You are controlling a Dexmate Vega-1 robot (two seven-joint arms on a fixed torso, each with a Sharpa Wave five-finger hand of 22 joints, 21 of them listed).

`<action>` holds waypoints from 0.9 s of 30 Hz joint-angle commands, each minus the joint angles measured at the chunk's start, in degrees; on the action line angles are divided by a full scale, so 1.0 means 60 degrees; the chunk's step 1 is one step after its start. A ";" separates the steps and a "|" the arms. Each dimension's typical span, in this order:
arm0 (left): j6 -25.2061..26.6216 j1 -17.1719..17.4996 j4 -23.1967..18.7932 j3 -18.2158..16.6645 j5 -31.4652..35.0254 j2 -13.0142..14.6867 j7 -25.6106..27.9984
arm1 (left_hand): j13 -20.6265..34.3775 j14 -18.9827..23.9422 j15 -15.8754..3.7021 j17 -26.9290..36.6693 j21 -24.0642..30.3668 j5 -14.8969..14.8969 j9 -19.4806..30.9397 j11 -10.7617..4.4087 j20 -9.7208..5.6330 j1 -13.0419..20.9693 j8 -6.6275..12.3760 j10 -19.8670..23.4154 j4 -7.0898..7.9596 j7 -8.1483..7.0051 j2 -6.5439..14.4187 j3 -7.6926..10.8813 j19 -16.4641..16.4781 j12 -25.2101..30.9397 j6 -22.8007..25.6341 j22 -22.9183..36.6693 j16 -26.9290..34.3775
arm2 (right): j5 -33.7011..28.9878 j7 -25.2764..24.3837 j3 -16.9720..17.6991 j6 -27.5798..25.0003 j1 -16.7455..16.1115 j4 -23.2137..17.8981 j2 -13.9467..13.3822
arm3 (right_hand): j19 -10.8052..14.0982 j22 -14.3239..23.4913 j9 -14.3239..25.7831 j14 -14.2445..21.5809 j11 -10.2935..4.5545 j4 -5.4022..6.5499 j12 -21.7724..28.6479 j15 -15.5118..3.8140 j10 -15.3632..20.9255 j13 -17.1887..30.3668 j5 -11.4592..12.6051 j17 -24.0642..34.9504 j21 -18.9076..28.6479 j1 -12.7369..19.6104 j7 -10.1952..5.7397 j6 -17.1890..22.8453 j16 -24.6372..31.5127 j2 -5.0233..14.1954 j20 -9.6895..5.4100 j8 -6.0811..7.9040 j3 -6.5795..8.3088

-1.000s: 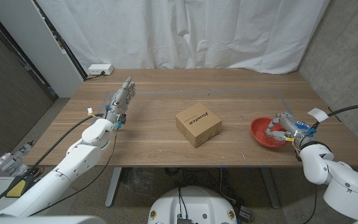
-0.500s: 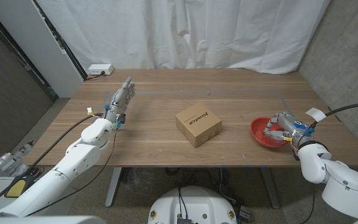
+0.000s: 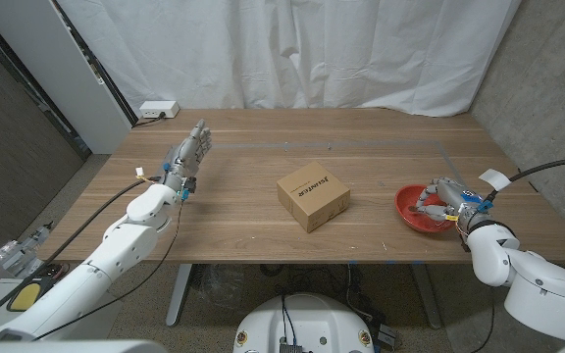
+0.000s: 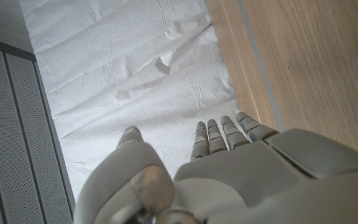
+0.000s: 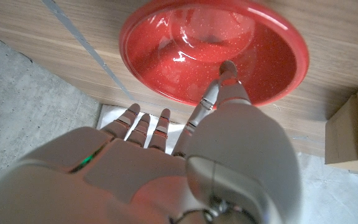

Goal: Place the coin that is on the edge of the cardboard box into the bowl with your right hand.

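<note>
Coin placement cannot be confirmed: no coin can be made out on the cardboard box (image 3: pixel 314 196) or inside the red bowl (image 3: pixel 412 209) in the head view, the size being too small to tell. From that view the box sits near the middle of the wooden table (image 3: pixel 263 157), the bowl well apart from it toward the robot's right, and the right hand (image 3: pixel 437 199) hangs over the bowl's rim with its thumb and index fingertips pinched together. The left hand (image 3: pixel 190 152) stands at the table's left side, fingers straight and close together, holding nothing. A white power strip (image 3: pixel 157 109) lies at the far left corner. Seen from the left wrist, the left hand (image 4: pixel 229 168) shows its fingers extended side by side beside the table edge (image 4: pixel 247 68). Seen from the right wrist, the right hand's thumb and index fingertips meet in a pinch over the glossy bowl (image 5: pixel 166 56), whose visible interior shows only highlights; a corner of the box (image 5: pixel 352 134) shows nearby.
</note>
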 commanded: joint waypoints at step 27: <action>-0.0130 0.0166 -0.0132 -0.0068 -0.0054 0.0049 0.0018 | 0.0025 -0.0027 -0.0040 0.0048 0.0011 -0.0005 0.0029 0.0017 -0.0254 0.0080 -0.0020 0.0053 -0.0010 0.0010 0.0055 -0.0095 -0.0054 0.0009 0.0083 0.0021 0.0004 | 0.0811 -0.1210 0.0557 -0.0014 -0.0682 -0.0490 -0.0650 | -0.0155 0.0042 -0.0952 0.0099 0.0353 0.0579 -0.0069 0.0019 -0.0216 0.0004 -0.0426 -0.0029 -0.0066 -0.1304 0.0052 -0.2657 -0.0005 0.0087 0.0186 -0.1893 -0.0262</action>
